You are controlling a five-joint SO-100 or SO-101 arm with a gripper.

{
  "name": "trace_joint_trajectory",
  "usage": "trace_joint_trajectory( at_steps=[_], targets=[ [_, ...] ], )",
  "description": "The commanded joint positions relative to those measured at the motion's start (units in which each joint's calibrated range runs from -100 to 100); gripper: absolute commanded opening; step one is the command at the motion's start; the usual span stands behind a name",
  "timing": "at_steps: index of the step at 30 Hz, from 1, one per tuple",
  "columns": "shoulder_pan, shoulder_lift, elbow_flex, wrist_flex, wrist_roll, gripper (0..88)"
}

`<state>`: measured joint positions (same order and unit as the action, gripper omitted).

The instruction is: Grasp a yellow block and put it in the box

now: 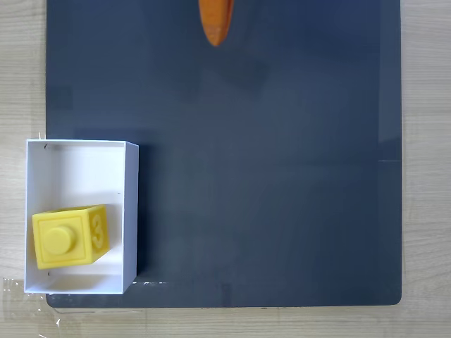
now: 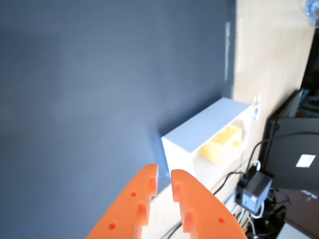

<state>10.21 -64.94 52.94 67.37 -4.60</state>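
One yellow block (image 1: 69, 236) sits inside the box (image 1: 130, 211), half-hidden by its wall in wrist view; pincer (image 2: 164, 178) narrow, empty, cropped by the frame.

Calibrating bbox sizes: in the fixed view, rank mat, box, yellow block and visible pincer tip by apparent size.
1. Dark mat
2. White box
3. Yellow block
4. Orange pincer tip, cropped by the top edge

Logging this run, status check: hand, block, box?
Hand empty, jaws nearly closed, away from box. Yellow block inside white box. Dark mat around it.
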Motion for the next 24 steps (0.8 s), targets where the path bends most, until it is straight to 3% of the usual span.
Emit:
trace_joint_trajectory(
  at_steps=[1,7,11,24],
  targets=[
    [-0.53,-16.76,19.29,-0.18,-0.07,3.3],
    [0.14,-34.89,36.66,1.47,-0.07,3.3],
    [0.14,-33.71,38.74,6.54,-0.13,3.3],
    [0.14,-33.87,38.74,6.62,-0.18,3.4]
  ],
)
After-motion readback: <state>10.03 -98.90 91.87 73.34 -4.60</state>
